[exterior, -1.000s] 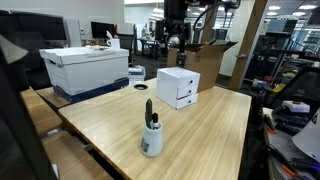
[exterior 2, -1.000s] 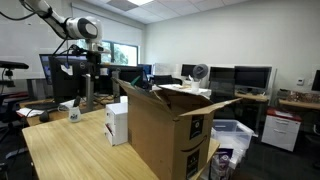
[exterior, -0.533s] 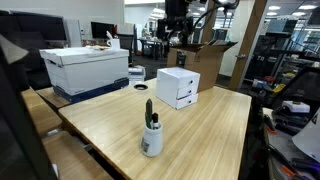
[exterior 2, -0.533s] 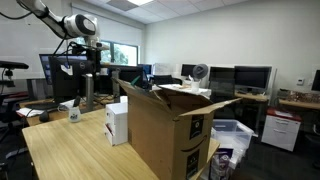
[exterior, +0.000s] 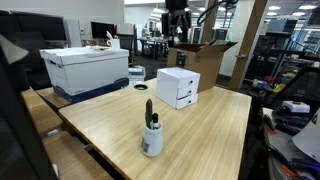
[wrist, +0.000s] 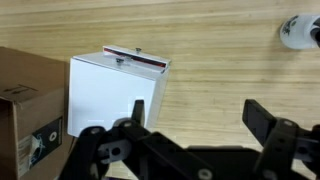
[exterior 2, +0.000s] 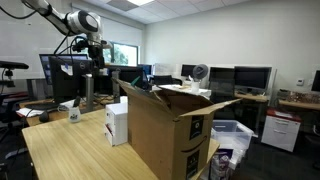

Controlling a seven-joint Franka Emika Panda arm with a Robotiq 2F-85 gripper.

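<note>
1. Open-plan office lab. A light wooden desk (exterior: 205,135) carries everything.
2. The black Robotiq gripper (exterior: 177,40) hangs high over the desk's far end, its jaws wide and holding nothing.
3. A small white drawer box (exterior: 178,88) sits on the desk well below. In the wrist view it (wrist: 115,90) lies left of the gap between the jaws, not centred. Its long axis is unclear.
4. A tall brown cardboard carton (wrist: 25,100) stands just beside the box. A white cup of dark pens (exterior: 151,138) is well apart.
5. The carton's label and print are too small to read. No other writing is legible.

tool (wrist: 200,120), jaws spread wide, hangs over white box (wrist: 112,95) on wooden table (wrist: 220,60).
</note>
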